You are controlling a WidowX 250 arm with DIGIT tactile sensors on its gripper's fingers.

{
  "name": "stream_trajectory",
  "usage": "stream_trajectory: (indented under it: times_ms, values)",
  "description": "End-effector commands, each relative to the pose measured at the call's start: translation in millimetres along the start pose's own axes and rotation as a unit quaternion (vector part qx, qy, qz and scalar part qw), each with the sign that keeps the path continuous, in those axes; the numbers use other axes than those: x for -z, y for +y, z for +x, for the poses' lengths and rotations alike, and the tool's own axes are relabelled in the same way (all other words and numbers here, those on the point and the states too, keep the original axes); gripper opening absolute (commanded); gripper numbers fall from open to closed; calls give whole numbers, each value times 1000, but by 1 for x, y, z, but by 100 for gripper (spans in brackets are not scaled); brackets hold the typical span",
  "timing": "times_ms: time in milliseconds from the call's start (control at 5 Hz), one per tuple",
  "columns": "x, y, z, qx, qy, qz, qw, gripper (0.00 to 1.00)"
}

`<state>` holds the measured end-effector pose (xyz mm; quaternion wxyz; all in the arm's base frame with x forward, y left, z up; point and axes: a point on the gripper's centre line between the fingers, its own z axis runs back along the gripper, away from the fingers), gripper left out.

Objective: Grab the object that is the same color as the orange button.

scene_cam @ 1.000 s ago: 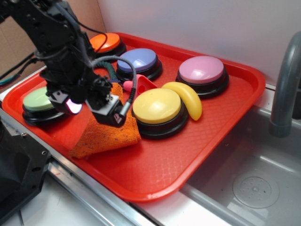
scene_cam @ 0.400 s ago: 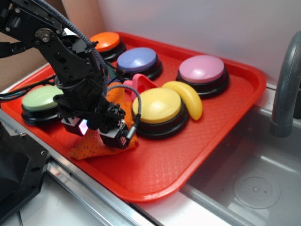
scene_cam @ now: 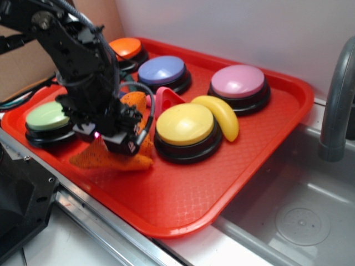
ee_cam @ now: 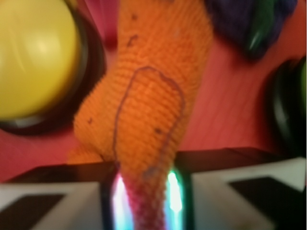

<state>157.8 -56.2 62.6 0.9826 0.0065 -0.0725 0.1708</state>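
Already the pincer (ee_cam: 144, 201) is pinching the near end of the orange knitted cloth (ee_cam: 148, 91), the fabric squeezed narrow between its two lit fingers (ee_cam: 173, 194). From that pinch the cloth's long axis runs straight ahead of the pincer, widening, with the yellow button (ee_cam: 36, 55) off to one side and a dark knitted cloth (ee_cam: 249, 19) ahead on the other. In the exterior view the cloth (scene_cam: 111, 160) sags onto the red tray (scene_cam: 183, 194) directly below the pincer (scene_cam: 108, 138). The orange button (scene_cam: 125, 48) sits well beyond it. A straight lift looks right.
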Motion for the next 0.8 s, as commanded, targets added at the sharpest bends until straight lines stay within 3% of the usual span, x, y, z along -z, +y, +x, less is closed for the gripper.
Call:
stream_trajectory:
  times_ms: [0,400,600]
  values:
    - [-72,28,38,10,1,-12,1000,0]
    - [-138,70,55,-7,-44,-36,998,0]
    - [-145,78,52,-6,-38,-39,998,0]
